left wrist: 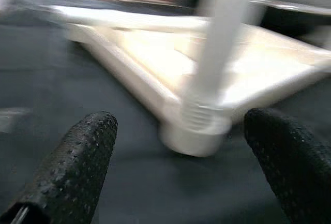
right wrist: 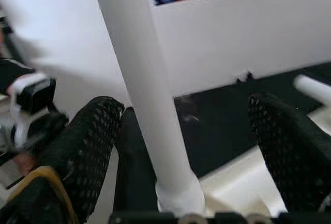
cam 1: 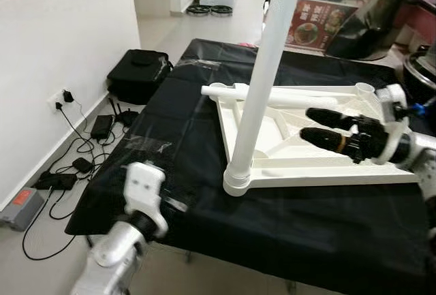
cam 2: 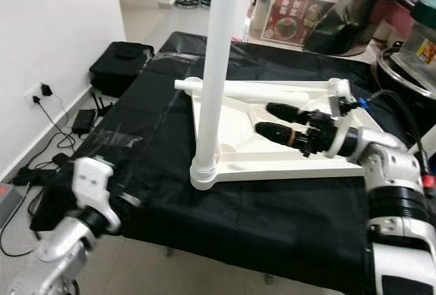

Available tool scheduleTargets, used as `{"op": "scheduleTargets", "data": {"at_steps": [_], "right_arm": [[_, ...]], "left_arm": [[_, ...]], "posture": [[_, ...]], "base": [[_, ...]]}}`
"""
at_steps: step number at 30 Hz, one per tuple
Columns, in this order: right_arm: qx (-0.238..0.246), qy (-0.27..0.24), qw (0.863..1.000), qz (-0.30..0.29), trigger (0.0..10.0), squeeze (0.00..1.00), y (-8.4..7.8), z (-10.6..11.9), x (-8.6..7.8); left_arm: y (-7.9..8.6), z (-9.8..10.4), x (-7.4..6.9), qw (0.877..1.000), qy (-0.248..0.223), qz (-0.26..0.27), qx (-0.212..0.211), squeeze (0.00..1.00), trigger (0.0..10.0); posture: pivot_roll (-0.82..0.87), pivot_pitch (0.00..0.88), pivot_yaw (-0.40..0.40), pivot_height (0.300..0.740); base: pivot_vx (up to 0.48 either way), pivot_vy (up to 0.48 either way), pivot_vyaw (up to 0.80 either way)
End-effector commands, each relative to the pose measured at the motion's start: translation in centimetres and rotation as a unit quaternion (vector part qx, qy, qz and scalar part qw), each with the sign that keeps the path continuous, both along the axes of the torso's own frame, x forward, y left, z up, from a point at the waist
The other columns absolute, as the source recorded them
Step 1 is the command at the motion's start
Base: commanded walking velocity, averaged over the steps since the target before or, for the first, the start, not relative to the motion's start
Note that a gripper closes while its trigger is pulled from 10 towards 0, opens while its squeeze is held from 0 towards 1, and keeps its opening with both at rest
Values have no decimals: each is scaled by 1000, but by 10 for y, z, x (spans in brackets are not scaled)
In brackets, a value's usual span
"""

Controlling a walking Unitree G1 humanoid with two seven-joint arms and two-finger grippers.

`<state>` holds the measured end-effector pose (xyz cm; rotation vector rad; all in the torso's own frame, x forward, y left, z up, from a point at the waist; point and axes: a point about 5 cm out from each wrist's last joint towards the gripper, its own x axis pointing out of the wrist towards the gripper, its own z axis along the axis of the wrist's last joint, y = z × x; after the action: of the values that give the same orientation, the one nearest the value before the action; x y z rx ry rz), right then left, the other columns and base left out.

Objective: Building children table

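Upturned tabletop (cam 1: pixel 320 172) flat on black worktop (cam 1: pixel 272 234), sockets up for legs; upright leg (cam 1: pixel 262 84) at 7 o'clock corner. Right gripper (cam 1: pixel 315 126) at 3 o'clock, fingers spread, empty. Left gripper (left wrist: pixel 176 167) released too.

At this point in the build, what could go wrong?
The upright leg stands tall in the tabletop's corner socket; the right gripper, fingers open beside it, could knock it askew. The tabletop lies well back from the black-covered table's front edge, so a push is unlikely to slide it off.
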<state>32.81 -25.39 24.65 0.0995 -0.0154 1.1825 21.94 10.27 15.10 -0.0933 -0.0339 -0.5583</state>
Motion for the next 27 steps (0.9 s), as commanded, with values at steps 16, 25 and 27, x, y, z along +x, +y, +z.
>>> {"op": "scheduleTargets", "data": {"at_steps": [16,25,27], "right_arm": [[11,-3,994,113,10000,0,44,10,8],[5,-8,988,152,10000,0,59,12,8],[6,-13,988,155,10000,0,65,14,9]], "left_arm": [[-12,-8,-23,998,28,-48,12,0,10000],[-11,-14,-26,998,39,-42,25,0,10000],[-11,-14,-26,998,39,-44,26,0,10000]], "posture": [[160,134,-83,740],[160,136,-84,740],[155,135,-83,740]], "base": [[0,0,0],[0,0,0],[0,0,0]]}}
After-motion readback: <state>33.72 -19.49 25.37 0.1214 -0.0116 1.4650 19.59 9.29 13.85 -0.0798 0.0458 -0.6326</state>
